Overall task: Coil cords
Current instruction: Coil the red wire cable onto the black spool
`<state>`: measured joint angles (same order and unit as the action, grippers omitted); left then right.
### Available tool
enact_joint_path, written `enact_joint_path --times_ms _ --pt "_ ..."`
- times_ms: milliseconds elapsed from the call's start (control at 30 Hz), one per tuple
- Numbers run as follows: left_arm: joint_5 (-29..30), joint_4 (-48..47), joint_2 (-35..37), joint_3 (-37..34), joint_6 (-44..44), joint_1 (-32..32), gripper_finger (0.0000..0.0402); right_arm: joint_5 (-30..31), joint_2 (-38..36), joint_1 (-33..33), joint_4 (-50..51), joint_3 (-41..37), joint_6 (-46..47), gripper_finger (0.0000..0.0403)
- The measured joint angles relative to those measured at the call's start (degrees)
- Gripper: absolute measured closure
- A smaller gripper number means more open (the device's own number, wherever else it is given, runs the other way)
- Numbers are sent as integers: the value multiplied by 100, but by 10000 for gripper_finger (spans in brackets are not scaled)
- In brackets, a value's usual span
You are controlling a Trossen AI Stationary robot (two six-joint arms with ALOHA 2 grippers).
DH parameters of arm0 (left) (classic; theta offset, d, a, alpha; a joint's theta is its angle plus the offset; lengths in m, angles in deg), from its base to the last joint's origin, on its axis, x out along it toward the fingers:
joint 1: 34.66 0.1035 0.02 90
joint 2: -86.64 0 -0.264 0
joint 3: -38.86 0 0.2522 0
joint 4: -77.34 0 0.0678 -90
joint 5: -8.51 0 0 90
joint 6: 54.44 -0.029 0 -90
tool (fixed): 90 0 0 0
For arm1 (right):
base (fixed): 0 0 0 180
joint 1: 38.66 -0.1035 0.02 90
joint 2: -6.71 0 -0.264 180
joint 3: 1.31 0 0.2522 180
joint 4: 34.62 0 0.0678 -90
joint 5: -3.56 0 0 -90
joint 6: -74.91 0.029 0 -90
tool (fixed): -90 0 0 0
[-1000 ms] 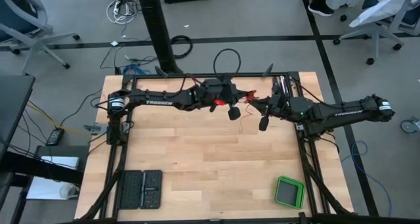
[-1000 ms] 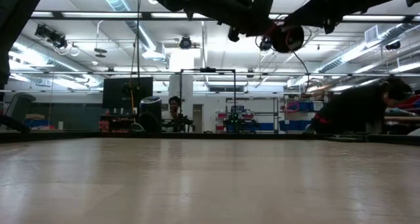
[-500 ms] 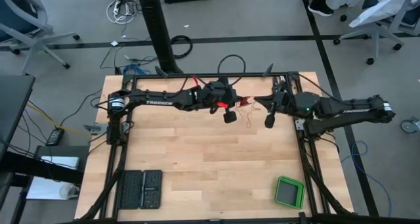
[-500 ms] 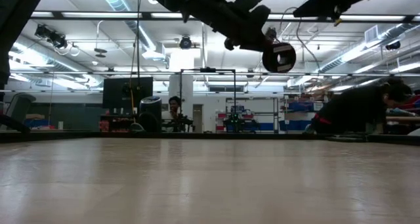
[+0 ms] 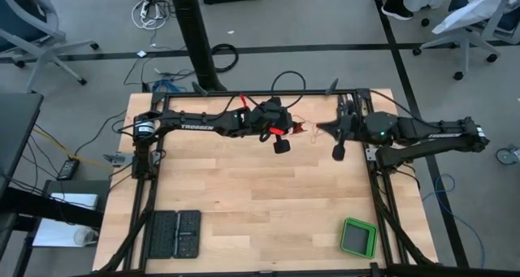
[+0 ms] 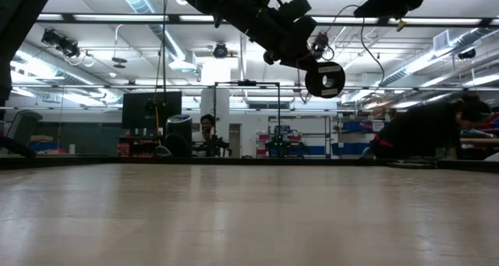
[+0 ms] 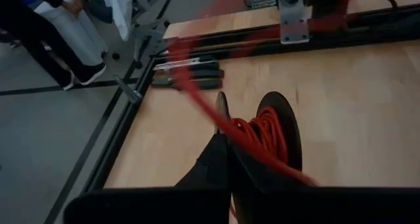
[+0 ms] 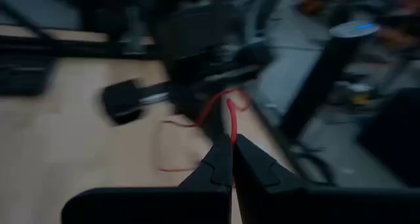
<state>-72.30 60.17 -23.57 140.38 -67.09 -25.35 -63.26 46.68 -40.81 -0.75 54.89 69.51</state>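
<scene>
- The left gripper [image 5: 282,144] hangs above the bench's far edge, near mid-width, fingers clamped on a black spool [image 7: 279,142] wound with the red cord [image 7: 259,135].
- The right gripper [image 5: 338,153], towards the far right corner, is pinched on the cord's free run [image 8: 231,119], apparently.
- To coil well, keep that run lightly taut and feed each turn squarely between the spool's flanges.

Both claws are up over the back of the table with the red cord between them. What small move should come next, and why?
Probably the right claw should swing its pinched strand around the spool once more. The red cord runs from it toward the left claw, which is shut beside the wound spool, and loose cord hangs uncoiled.
</scene>
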Motion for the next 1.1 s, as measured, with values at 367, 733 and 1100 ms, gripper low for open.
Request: enact_joint_path --times_ms 367,733,1100 --pt "169 -123 233 37 -82 37 401 -422 30 -109 2489 0 1366 403" --pt "56 -515 616 77 -43 20 401 540 17 142 3099 -3 2386 402" --pt "-764 -1909 831 74 -132 -124 401 1477 5 829 3159 -3 2279 365"
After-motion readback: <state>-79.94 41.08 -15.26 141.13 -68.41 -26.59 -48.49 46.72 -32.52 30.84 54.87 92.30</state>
